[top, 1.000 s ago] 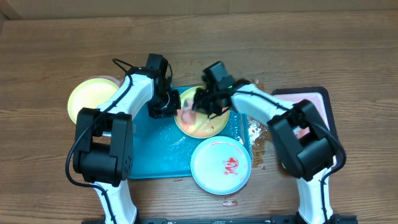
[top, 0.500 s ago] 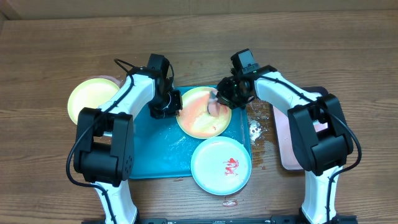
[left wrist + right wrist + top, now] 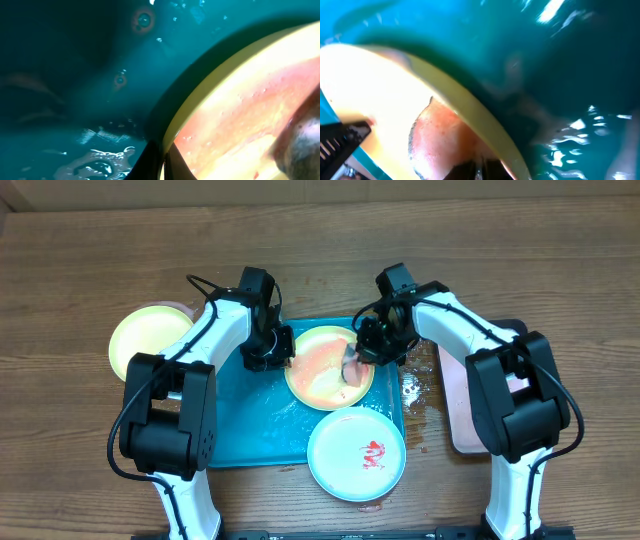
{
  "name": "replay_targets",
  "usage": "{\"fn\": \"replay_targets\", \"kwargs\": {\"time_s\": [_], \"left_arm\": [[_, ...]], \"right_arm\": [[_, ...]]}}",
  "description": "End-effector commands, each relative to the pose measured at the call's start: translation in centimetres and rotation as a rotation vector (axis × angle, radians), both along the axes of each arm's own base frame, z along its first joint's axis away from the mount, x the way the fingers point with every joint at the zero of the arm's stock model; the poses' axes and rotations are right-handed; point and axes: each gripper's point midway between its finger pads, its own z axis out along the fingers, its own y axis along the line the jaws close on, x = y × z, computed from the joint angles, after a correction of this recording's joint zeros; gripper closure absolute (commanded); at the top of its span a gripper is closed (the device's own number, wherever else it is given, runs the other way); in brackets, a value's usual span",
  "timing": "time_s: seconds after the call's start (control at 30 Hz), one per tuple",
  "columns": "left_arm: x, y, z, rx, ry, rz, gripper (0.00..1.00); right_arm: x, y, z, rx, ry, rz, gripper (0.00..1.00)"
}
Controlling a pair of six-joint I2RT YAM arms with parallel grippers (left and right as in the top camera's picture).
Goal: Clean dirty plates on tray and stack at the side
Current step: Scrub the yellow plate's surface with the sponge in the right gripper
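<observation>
1. Centre of overhead view: teal tray (image 3: 245,415) lying flat on wooden table (image 3: 80,480), long side running left to right.
2. Upper right part of tray: smeared yellow-green plate (image 3: 320,375), with an orange-red film across most of its face.
3. Left gripper (image 3: 270,356): sits at that plate's left rim. In the left wrist view, bottom edge, dark fingers (image 3: 147,165) closed narrow on either side of the yellow rim, teal tray floor behind.
4. Right gripper (image 3: 362,352): over the plate's right half, clamped on a pinkish wad (image 3: 351,367) that presses on the plate face. In the right wrist view, lower centre, wad bulging out from the fingers just inside the rim.
5. Pale blue plate (image 3: 357,453): lower right of centre, overhanging the tray's lower right corner, small red smear near its middle. Just below the smeared plate; whether the rims touch, cannot tell.
6. Second yellow-green plate (image 3: 140,345): left of frame, off the tray, face plain yellow-green. Pink edge (image 3: 175,308) peeking out at its upper right, nature unclear.
7. Black-rimmed pink tray (image 3: 455,420): right of frame, largely under the right arm.
8. Water puddle (image 3: 412,392): on the table between the two trays. Wet sheen on the teal tray in both wrist views.
</observation>
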Motion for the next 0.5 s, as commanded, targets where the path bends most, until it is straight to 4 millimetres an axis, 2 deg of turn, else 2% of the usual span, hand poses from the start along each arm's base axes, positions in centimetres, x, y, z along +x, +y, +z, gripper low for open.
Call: {"fn": "replay_targets", "kwargs": {"time_s": [0.0, 0.27, 0.4, 0.47], "left_arm": [[-0.2, 1.2, -1.1, 0.044, 0.017, 0.013, 0.96], [-0.2, 1.1, -1.1, 0.044, 0.017, 0.013, 0.95], [-0.2, 1.2, -1.1, 0.044, 0.018, 0.013, 0.96], [-0.3, 1.2, -1.1, 0.044, 0.02, 0.013, 0.96]], "right_arm": [[-4.3, 2.5, -2.4, 0.036, 0.094, 0.124, 0.96], [-4.8, 7.8, -1.9, 0.107, 0.006, 0.193, 0.96], [-3.7, 9.2, -1.6, 0.134, -0.03, 0.146, 0.96], [-2.7, 9.3, -1.6, 0.132, -0.052, 0.105, 0.96]]}}
